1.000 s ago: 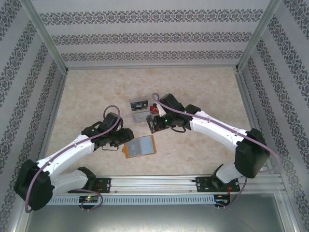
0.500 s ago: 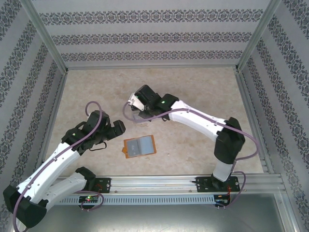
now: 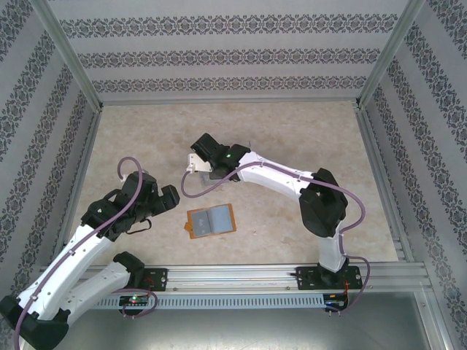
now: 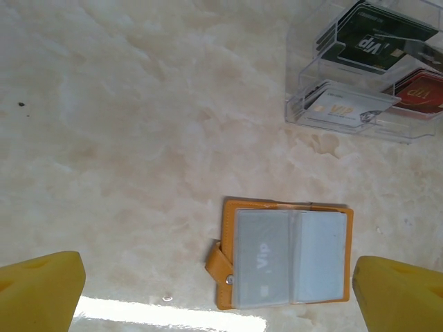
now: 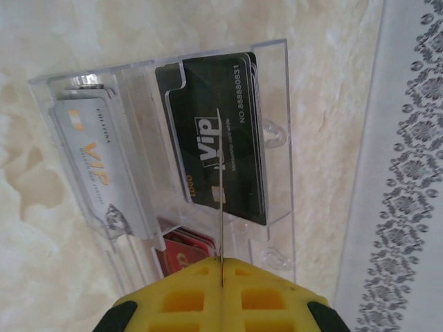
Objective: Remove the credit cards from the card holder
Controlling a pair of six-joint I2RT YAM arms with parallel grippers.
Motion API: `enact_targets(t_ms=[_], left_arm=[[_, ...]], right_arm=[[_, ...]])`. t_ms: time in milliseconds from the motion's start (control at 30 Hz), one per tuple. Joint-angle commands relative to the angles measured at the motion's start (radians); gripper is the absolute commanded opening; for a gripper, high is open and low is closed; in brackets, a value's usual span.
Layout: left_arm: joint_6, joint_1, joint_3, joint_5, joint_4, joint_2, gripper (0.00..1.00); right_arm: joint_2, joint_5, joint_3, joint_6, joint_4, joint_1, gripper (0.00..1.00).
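Card holder [image 4: 287,263]: lies open and flat on the table [image 4: 104,138], near the clear tray [image 5: 277,76] but apart from it; left sleeve holds one grey Vip card [image 4: 261,261]. Tray compartments: silver VIP card [image 5: 97,166], black VIP cards [image 5: 221,138], red card [image 5: 187,247]. Left gripper [image 4: 218,290]: fingers spread wide, empty, above the holder. Right gripper [image 5: 221,277]: fingers pressed onto a thin credit card [image 5: 220,207] seen edge-on, over the tray

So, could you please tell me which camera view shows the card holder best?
The left wrist view: the card holder lies open, with its orange edge and grey sleeves plain to see and a VIP card in one sleeve. The top external view shows it small, the sleeves just a grey patch.
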Motion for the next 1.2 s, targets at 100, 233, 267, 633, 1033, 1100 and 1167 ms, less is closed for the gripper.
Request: enact_targets(t_ms=[100, 233, 267, 633, 1033, 1100, 1167], left_arm=[[0.029, 0.024, 0.026, -0.034, -0.067, -0.013, 1.00], [0.032, 0.030, 0.028, -0.032, -0.069, -0.012, 1.00], [0.033, 0.032, 0.028, -0.032, -0.071, -0.012, 1.00], [0.031, 0.046, 0.024, -0.019, -0.077, -0.012, 1.00], [0.025, 0.052, 0.015, -0.007, -0.076, -0.027, 1.00], [0.023, 0.054, 0.010, -0.007, -0.078, -0.033, 1.00], [0.021, 0.054, 0.008, -0.006, -0.078, -0.036, 1.00]], right_arm=[[0.035, 0.032, 0.012, -0.137, 0.086, 0.012, 0.00], [0.051, 0.019, 0.012, -0.132, 0.087, 0.010, 0.00], [0.055, 0.018, 0.011, -0.130, 0.086, 0.009, 0.00], [0.082, 0.008, 0.016, -0.103, 0.098, -0.013, 0.00], [0.096, -0.015, 0.033, -0.064, 0.080, -0.002, 0.01], [0.095, -0.015, 0.029, -0.059, 0.081, -0.002, 0.01], [0.095, -0.019, 0.028, -0.052, 0.080, -0.003, 0.04]])
